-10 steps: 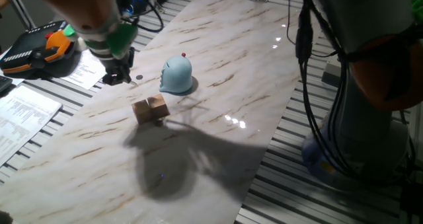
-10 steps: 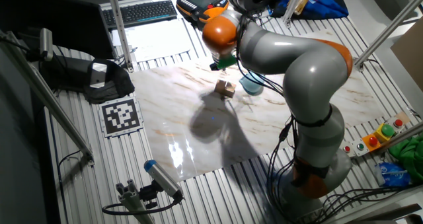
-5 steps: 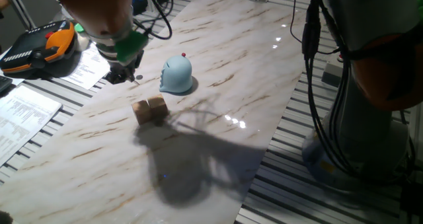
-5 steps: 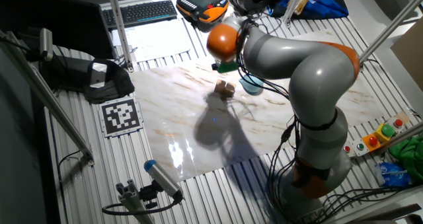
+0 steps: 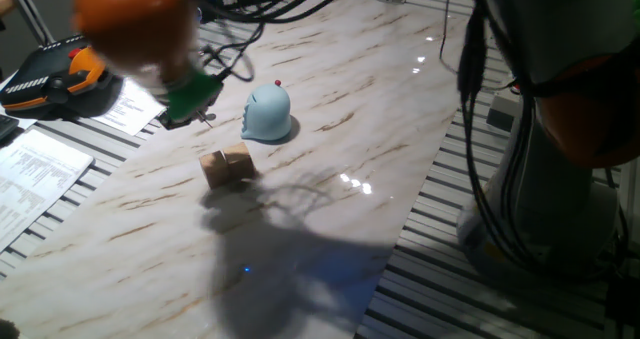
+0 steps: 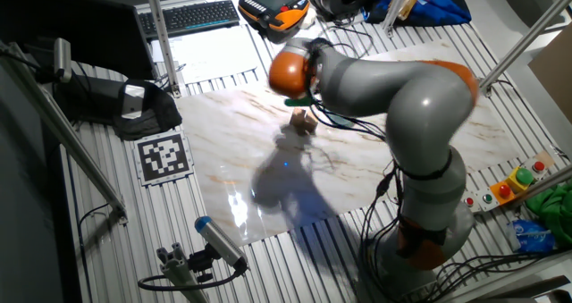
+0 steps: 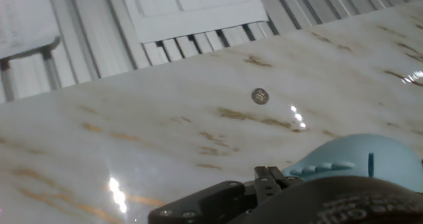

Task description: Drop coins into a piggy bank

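The light blue piggy bank (image 5: pixel 267 114) with its red knob stands on the marble table (image 5: pixel 330 209). In the hand view it fills the lower right (image 7: pixel 360 161), slot visible. One small dark coin (image 7: pixel 260 96) lies flat on the table beyond it. My gripper (image 5: pixel 183 116) hangs left of the bank, under the green wrist ring. Only dark finger parts (image 7: pixel 268 179) show at the bottom of the hand view, and the gripper is shut. In the other fixed view the arm (image 6: pixel 357 71) hides the bank and the gripper.
Two tan wooden cubes (image 5: pixel 226 166) sit side by side in front of the bank and also show in the other fixed view (image 6: pixel 305 121). An orange and black pendant (image 5: pixel 55 74) and papers (image 5: pixel 40 164) lie left of the table. A keyboard (image 6: pixel 192 17) lies behind.
The arm's orange joint has swung lower and farther over the table's left side, and its shadow has slid toward the front. The gripper stays left of the bank. Bank and cubes have not moved.
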Robot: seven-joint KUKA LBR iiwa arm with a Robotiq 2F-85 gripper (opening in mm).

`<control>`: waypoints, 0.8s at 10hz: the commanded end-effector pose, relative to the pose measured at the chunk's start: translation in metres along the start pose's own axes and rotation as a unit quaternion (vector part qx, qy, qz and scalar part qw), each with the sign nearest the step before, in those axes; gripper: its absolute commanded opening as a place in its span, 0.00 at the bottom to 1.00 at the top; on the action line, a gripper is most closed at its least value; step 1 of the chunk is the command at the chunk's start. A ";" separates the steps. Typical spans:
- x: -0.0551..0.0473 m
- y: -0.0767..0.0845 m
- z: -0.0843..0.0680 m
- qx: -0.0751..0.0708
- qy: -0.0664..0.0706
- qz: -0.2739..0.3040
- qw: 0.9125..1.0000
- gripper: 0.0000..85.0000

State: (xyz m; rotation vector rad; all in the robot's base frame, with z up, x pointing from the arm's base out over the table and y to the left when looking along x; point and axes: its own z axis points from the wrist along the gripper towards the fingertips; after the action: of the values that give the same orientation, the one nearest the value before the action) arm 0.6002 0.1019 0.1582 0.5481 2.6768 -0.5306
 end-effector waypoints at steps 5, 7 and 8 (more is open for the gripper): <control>-0.001 0.001 0.005 0.134 0.159 0.259 0.943 0.00; 0.000 -0.005 0.011 0.129 0.183 0.288 0.931 0.00; 0.001 -0.007 0.011 0.123 0.196 0.292 0.928 0.00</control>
State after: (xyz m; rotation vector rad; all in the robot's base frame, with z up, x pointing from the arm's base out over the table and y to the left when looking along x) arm 0.5998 0.0918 0.1507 0.9482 2.8129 -0.5848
